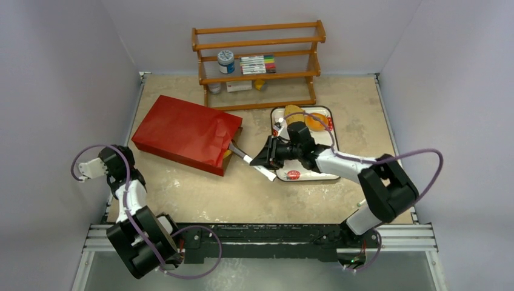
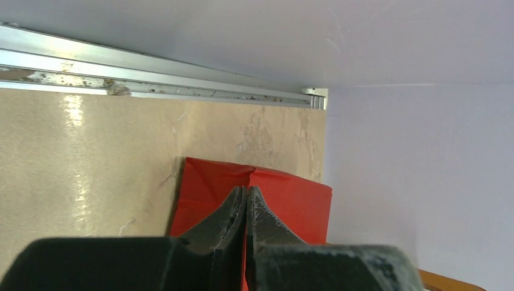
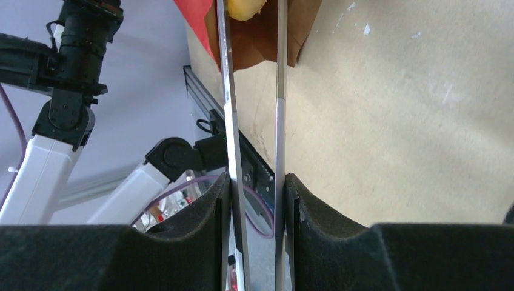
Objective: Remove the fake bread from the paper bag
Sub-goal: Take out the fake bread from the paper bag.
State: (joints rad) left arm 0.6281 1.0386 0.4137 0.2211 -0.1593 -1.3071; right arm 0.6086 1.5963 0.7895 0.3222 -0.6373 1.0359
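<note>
Right tool (image 3: 254, 182) clenched on tongs (image 3: 280, 91), tips at paper bag (image 1: 185, 133) mouth, left tool (image 2: 246, 200) clenched

The paper bag (image 1: 185, 132) lies flat on its broad side at the table's 10 o'clock. It is glossy red outside, and its long axis runs from 10 to 4 o'clock. Its open mouth faces 4 o'clock and shows plain brown paper inside. Just within the mouth sits a pale yellow piece of fake bread (image 3: 244, 7), cut off by the frame edge, so its shape is uncertain. A tan bread piece (image 1: 293, 111) and an orange bread piece (image 1: 316, 122) lie outside, at the bag's 3 o'clock.
</note>
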